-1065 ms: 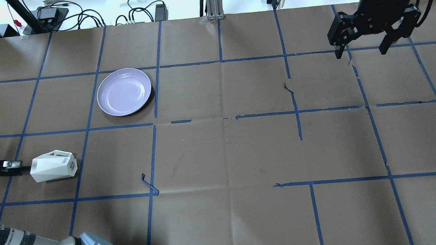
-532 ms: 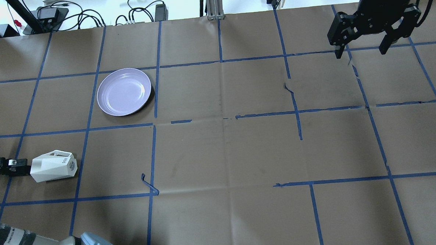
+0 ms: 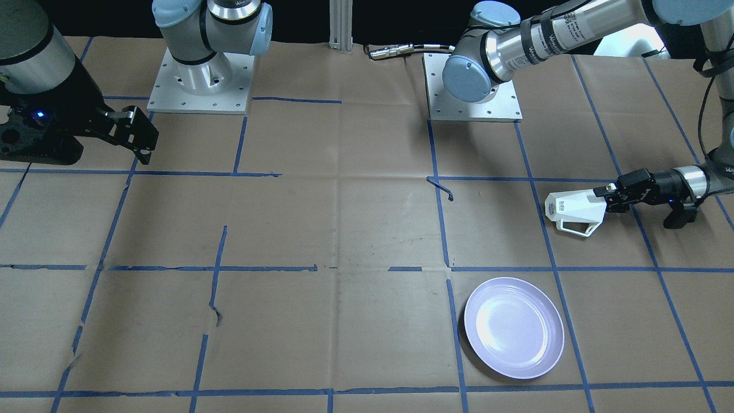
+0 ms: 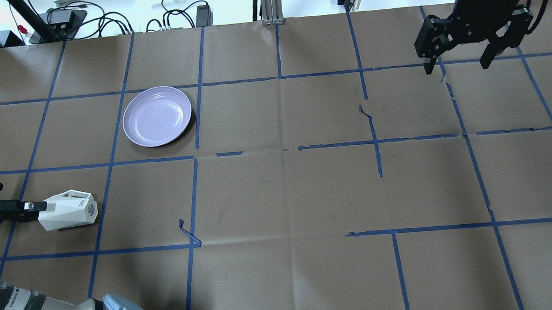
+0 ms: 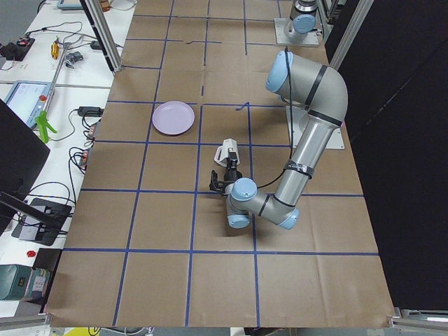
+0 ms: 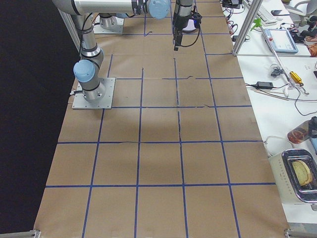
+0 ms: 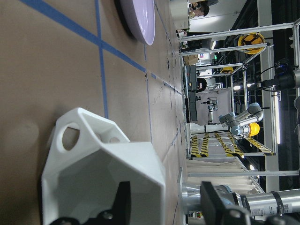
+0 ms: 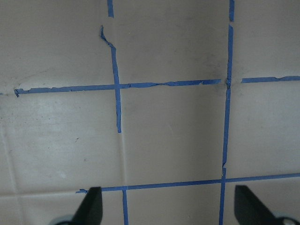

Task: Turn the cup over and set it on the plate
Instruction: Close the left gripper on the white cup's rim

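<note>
The white faceted cup [image 4: 69,210] lies on its side on the brown paper at the near left, its open mouth towards my left gripper [image 4: 39,207]. It also shows in the front view [image 3: 576,211] and the left wrist view [image 7: 103,168]. In the left wrist view one finger [image 7: 119,204] is inside the cup's mouth, and the jaws straddle the rim wall with a gap still showing. The lavender plate [image 4: 157,116] sits empty farther back, apart from the cup. My right gripper [image 4: 457,65] hangs open and empty at the far right.
The table is covered in brown paper with a blue tape grid. A loose curl of tape [image 4: 188,233] sticks up right of the cup. Cables and power bricks [image 4: 111,20] lie beyond the far edge.
My left gripper has slid to the right along the table, and its finger now reaches into the cup's mouth. The cup, the plate and the right arm have not moved.
</note>
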